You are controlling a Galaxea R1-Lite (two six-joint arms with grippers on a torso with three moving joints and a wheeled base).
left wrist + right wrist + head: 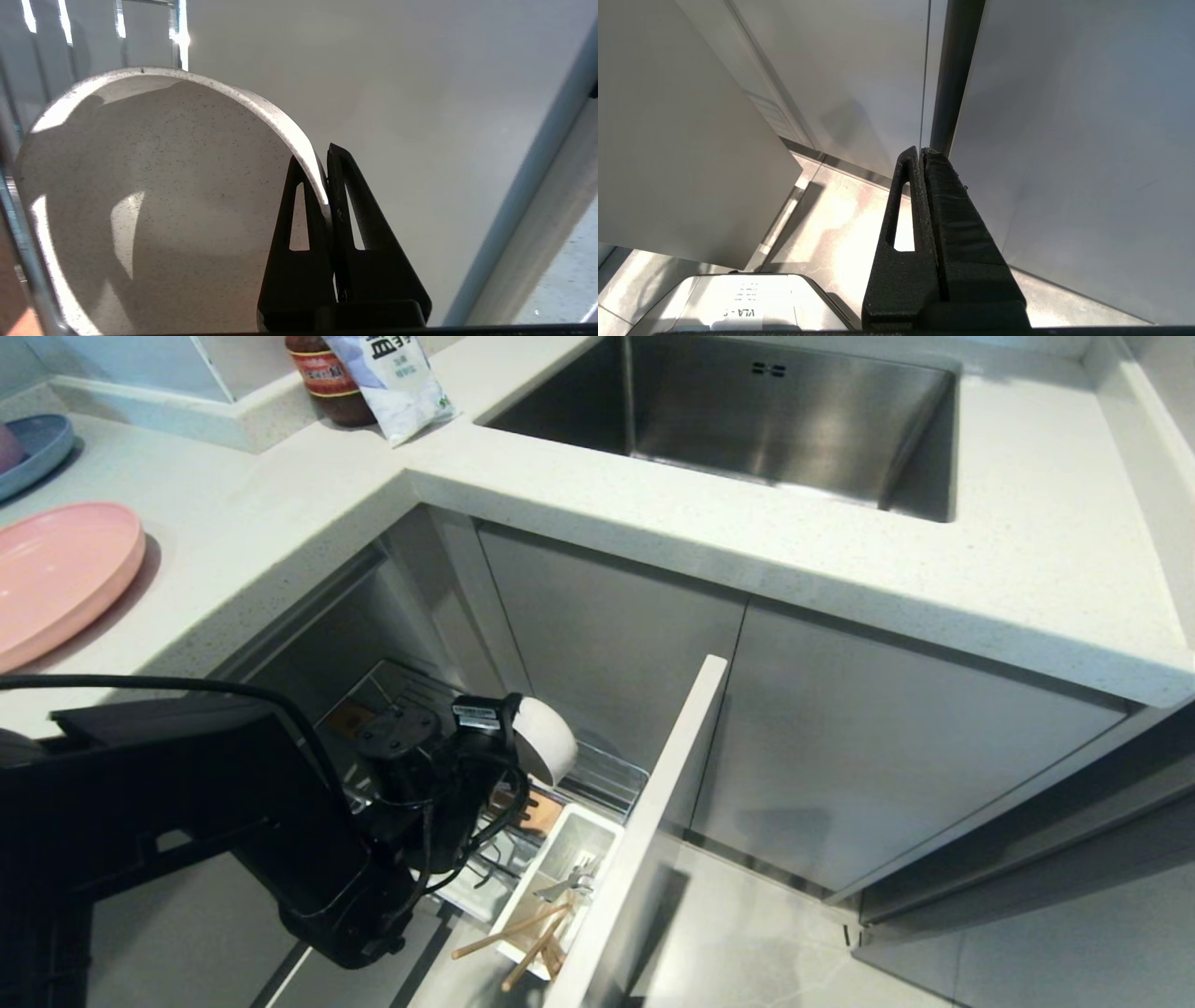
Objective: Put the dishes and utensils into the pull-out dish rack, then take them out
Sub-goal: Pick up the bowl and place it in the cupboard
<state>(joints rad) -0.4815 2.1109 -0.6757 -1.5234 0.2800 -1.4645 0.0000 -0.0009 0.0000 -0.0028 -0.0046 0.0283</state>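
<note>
Down below the counter (280,523), the pull-out dish rack (607,775) stands drawn out of the corner cabinet, its tall white front panel (644,821) edge-on toward the floor. The left gripper (327,186) reaches into it with its jaws clamped on the rim of the speckled bowl (154,196), one finger inside the bowl and one outside; the bowl stands on edge among the chrome wires, its hollow facing the wrist camera. From above, the arm's black bulk and its cables cover most of the rack, so only the bowl's pale back (546,737) and a bit of the brown wooden strip (537,817) show past it. Just beside the front panel sits the white cutlery box (560,877), with the wooden chopsticks (523,938) leaning out of its near end and some silver cutlery (571,882) further in. Up on the counter to the left lies the pink plate (56,579), and behind it a blue plate (37,448) at the frame's edge. A dark jar (327,378) and a white packet (397,383) stand by the steel sink (747,420). The right gripper (922,154) hangs well apart from all this, jaws pressed together on nothing, facing closed cabinet doors (1064,140) and the tiled floor (840,224).
</note>
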